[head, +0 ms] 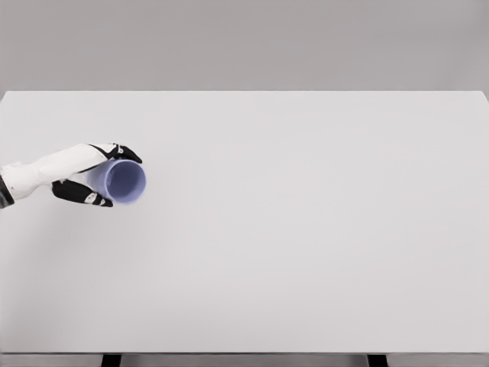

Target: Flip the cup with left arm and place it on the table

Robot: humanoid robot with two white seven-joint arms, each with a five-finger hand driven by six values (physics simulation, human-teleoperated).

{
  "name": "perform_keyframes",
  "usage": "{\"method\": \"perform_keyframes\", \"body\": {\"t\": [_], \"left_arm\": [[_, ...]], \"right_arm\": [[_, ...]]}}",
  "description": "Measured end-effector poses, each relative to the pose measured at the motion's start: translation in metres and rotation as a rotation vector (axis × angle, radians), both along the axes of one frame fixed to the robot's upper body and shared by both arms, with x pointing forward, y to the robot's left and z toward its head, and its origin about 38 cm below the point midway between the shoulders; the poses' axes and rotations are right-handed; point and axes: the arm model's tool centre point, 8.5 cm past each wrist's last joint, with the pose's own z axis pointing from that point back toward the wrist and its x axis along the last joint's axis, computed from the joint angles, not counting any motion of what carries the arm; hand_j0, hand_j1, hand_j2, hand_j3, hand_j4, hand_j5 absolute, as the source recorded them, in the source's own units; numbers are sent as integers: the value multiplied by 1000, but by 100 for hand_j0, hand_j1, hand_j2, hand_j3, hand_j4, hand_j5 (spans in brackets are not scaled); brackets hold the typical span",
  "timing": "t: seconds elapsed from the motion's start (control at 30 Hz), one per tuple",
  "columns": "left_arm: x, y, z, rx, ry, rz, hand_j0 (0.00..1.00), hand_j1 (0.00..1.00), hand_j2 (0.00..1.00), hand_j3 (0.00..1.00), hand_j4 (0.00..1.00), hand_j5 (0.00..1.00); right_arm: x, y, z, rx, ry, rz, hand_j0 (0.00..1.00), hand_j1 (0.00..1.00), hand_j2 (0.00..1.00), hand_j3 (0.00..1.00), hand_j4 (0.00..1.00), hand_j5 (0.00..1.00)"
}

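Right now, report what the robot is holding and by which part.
The left hand holds the pale blue cup by its side wall, fingers wrapped around the body; the open mouth faces the camera.

The white left arm (pixel 46 170) is cut off by the picture's left edge, so only its forearm is seen. The closed end of the pale blue plastic cup (pixel 122 180) is hidden inside the black-fingered left hand (pixel 95 177). The white rectangular table (pixel 306 229) is clipped at the bottom, where its dark legs (pixel 111 360) are barely shown.
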Motion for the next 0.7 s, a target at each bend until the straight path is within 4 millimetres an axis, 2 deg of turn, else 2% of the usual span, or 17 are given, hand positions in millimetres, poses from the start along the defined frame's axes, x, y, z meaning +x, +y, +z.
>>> {"method": "perform_keyframes", "body": {"t": [0.07,0.13,0.37,0.7], "left_arm": [[2,-10,-13,-63,67,-18,46,46,46,46,46,46],[5,-17,-16,-115,99,-31,45,45,45,45,45,45],[13,-23,-7,-208,123,-46,46,46,46,46,46,46],[13,-41,-11,-288,161,-80,46,46,46,46,46,46]], "right_arm": [[0,0,0,0,0,0,100,100,100,100,100,100],[0,0,0,0,0,0,100,100,100,100,100,100],[0,0,0,0,0,0,100,100,100,100,100,100],[0,0,0,0,0,0,100,100,100,100,100,100]]}}
